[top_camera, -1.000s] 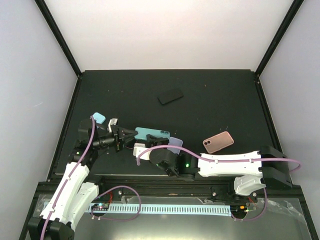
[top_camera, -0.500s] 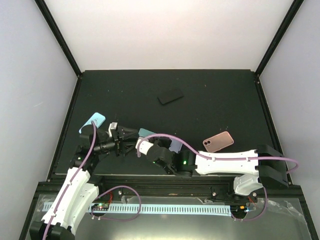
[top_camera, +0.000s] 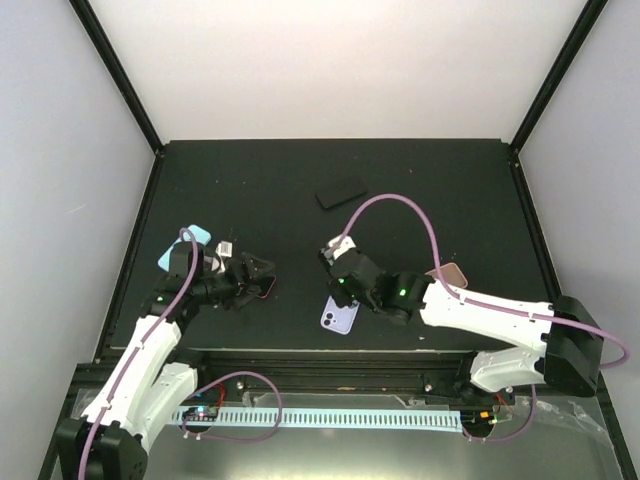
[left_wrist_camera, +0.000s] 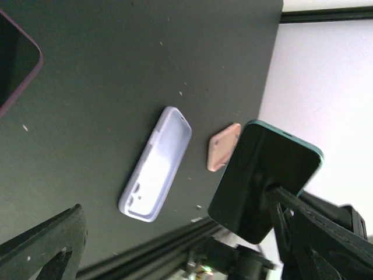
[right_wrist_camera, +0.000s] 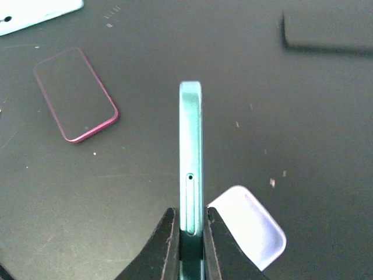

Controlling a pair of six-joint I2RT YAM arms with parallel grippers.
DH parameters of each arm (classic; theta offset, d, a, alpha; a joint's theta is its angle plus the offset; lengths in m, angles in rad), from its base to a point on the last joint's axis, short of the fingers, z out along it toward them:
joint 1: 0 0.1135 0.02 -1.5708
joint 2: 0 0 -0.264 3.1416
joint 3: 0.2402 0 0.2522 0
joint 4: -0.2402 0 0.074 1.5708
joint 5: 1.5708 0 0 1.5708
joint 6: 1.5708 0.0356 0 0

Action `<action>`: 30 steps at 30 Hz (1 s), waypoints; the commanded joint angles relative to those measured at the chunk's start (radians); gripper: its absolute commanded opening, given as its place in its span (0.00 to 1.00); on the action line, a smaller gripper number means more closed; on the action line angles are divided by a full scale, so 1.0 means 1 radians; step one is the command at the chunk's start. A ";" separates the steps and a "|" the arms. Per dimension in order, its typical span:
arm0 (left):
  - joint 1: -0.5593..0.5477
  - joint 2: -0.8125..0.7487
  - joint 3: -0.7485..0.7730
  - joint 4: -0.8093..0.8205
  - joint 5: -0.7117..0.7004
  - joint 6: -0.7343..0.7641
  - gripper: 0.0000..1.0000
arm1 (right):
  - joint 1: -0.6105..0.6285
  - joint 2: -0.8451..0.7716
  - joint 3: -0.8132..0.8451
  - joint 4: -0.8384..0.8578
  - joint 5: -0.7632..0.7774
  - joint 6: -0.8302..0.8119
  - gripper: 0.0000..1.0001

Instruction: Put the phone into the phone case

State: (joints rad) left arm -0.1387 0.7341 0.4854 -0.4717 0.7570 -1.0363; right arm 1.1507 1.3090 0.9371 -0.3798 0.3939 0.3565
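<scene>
1. Both grippers were close together at the teal phone half a second ago. Now they are well apart.
2. The right gripper [right_wrist_camera: 190,230] has gone to the right with the teal phone [right_wrist_camera: 190,140]. Its fingers are clamped on one end, and the phone stands on its thin edge, up off the table [top_camera: 450,190].
3. The left gripper [top_camera: 260,277] has let go and stayed about where it was. Its fingers are wide apart with nothing between them.
4. The purple case [top_camera: 340,316] lies flat on the table, on the near side of the right gripper. The arm still covers its far end.
5. A red-rimmed phone [right_wrist_camera: 76,93] lies right by the left gripper.
6. A pink case [left_wrist_camera: 223,154] is partly hidden behind the right arm in the top view.
7. A black phone [top_camera: 341,192] lies far back. A blue case [top_camera: 198,235] lies at the left, partly behind the left arm.
</scene>
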 commanded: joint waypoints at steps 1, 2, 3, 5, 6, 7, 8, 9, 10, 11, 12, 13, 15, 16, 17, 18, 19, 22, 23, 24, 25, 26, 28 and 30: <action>0.005 0.035 0.063 -0.089 -0.125 0.261 0.96 | -0.090 -0.037 -0.072 0.026 -0.225 0.322 0.01; 0.004 0.050 0.060 -0.083 -0.128 0.282 0.95 | -0.098 -0.039 -0.083 0.034 -0.244 0.364 0.01; 0.004 0.067 0.058 -0.079 -0.128 0.303 0.94 | -0.103 -0.038 -0.095 0.039 -0.253 0.407 0.01; 0.003 0.104 0.058 -0.077 -0.124 0.337 0.93 | -0.114 -0.041 -0.122 0.058 -0.271 0.486 0.01; 0.001 0.119 0.058 -0.076 -0.119 0.352 0.91 | -0.127 -0.046 -0.143 0.073 -0.282 0.521 0.01; 0.000 0.135 0.059 -0.076 -0.114 0.368 0.90 | -0.139 -0.055 -0.166 0.094 -0.289 0.553 0.01; -0.003 0.148 0.060 -0.076 -0.111 0.383 0.90 | -0.149 -0.065 -0.190 0.117 -0.290 0.585 0.01; -0.005 0.157 0.059 -0.077 -0.109 0.393 0.90 | -0.160 -0.073 -0.216 0.141 -0.292 0.615 0.01; -0.008 0.164 0.058 -0.075 -0.108 0.400 0.89 | -0.170 -0.082 -0.236 0.160 -0.294 0.638 0.01; -0.011 0.169 0.055 -0.071 -0.107 0.404 0.89 | -0.180 -0.089 -0.254 0.174 -0.293 0.659 0.01; -0.014 0.173 0.051 -0.065 -0.106 0.404 0.88 | -0.186 -0.093 -0.268 0.181 -0.284 0.674 0.01; -0.019 0.173 0.046 -0.057 -0.103 0.400 0.87 | -0.190 -0.098 -0.279 0.188 -0.272 0.694 0.01; -0.029 0.172 0.034 -0.040 -0.097 0.392 0.87 | -0.197 -0.097 -0.297 0.204 -0.268 0.721 0.01; -0.034 0.172 0.028 -0.031 -0.096 0.389 0.86 | -0.201 -0.090 -0.303 0.214 -0.274 0.730 0.01; -0.037 0.172 0.024 -0.022 -0.096 0.385 0.86 | -0.204 -0.078 -0.306 0.222 -0.280 0.736 0.01; -0.041 0.173 0.019 -0.016 -0.095 0.383 0.86 | -0.206 -0.066 -0.307 0.228 -0.286 0.743 0.01; -0.042 0.176 0.014 -0.011 -0.093 0.380 0.86 | -0.209 -0.050 -0.307 0.233 -0.290 0.751 0.01; -0.054 0.188 0.005 -0.003 -0.091 0.376 0.85 | -0.215 -0.011 -0.313 0.276 -0.310 0.769 0.01; -0.058 0.191 0.000 0.001 -0.090 0.375 0.85 | -0.216 -0.001 -0.313 0.285 -0.309 0.774 0.01; -0.064 0.194 -0.005 0.007 -0.090 0.374 0.85 | -0.215 0.010 -0.314 0.293 -0.304 0.777 0.01; -0.067 0.197 -0.013 0.013 -0.091 0.372 0.84 | -0.216 0.021 -0.314 0.300 -0.297 0.780 0.01; -0.072 0.202 -0.021 0.022 -0.092 0.367 0.84 | -0.216 0.032 -0.317 0.311 -0.293 0.781 0.01; -0.083 0.211 -0.034 0.035 -0.091 0.358 0.84 | -0.219 0.059 -0.318 0.333 -0.301 0.780 0.01; -0.093 0.220 -0.042 0.045 -0.091 0.357 0.83 | -0.224 0.085 -0.309 0.350 -0.317 0.773 0.01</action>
State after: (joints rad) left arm -0.2115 0.9379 0.4572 -0.4740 0.6582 -0.6746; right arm 0.9394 1.3609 0.6258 -0.1345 0.0883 1.1099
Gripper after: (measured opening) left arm 0.838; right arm 0.085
